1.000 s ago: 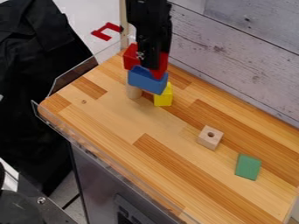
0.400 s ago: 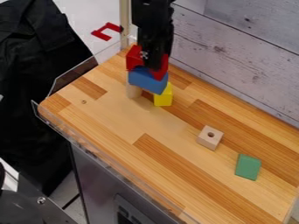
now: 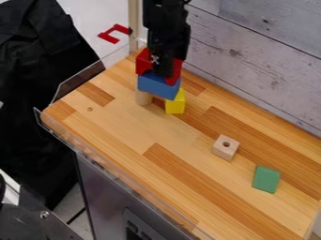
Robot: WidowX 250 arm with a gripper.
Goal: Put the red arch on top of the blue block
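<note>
Pale, whitewashed-looking boards (image 3: 251, 51) make up the wall behind this setup, and the tabletop (image 3: 125, 124) is striped wood, lighter and darker strips side by side, with a clear plastic edge (image 3: 81, 75) around part of it. There's some black cloth (image 3: 34, 70) just past that edge too. So the action's at the far end: the black robot arm (image 3: 166, 23) hangs down over a little stack, with its pincer (image 3: 161, 70) right at the red arch (image 3: 143, 61). Honestly can't tell if the pincer is spread or pressed together, or whether it's got a grip on the arch, since its dark body hides the middle of the red piece. You do get red poking out on both sides of it. The arch is up at the top of the blue block (image 3: 156, 85), looks like it's touching, though I can't say if it's resting its full weight there. Under the blue block you've got a pale wooden cylinder (image 3: 143, 98) and a yellow block (image 3: 175, 105), near each other. Well apart from the stack there's a wooden cube (image 3: 225, 150) with a round hole in its top, and near that a green block (image 3: 266, 179). Oh, and a red bracket-shaped thing (image 3: 106, 36) beyond the tabletop's far end.
</note>
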